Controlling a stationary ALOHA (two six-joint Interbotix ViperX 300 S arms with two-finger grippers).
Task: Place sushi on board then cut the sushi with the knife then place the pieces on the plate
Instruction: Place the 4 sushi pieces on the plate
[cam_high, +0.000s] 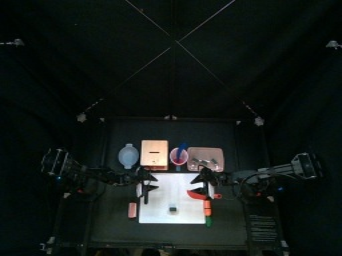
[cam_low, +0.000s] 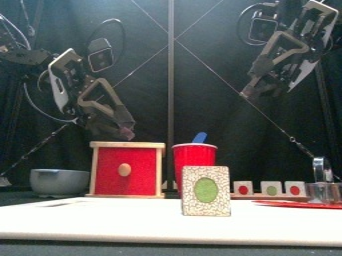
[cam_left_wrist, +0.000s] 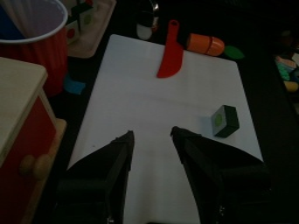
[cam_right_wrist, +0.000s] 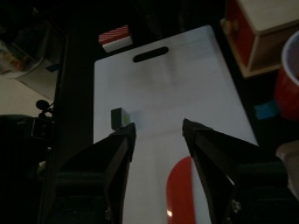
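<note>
One dark green sushi piece (cam_left_wrist: 225, 120) lies alone on the white cutting board (cam_left_wrist: 152, 96). In the front view the sushi piece (cam_low: 205, 190) stands on edge and shows its green centre. The red knife (cam_left_wrist: 170, 51) lies flat on the board's right part. My left gripper (cam_left_wrist: 152, 147) hovers open over the board's left part, nothing between its jaws. Over the right part hangs my right gripper (cam_right_wrist: 158, 140), also open, with the red knife (cam_right_wrist: 187, 188) on the board just beneath it. Both grippers are above the board and touch nothing.
Along the back stand a blue-grey bowl (cam_high: 128, 155), the wooden box (cam_high: 154, 153), a red cup (cam_high: 179, 155) holding a blue knife (cam_low: 199, 138), and the pink tray (cam_high: 205, 157). More sushi pieces (cam_low: 271, 187) and small toy foods (cam_left_wrist: 205, 43) lie beside the board.
</note>
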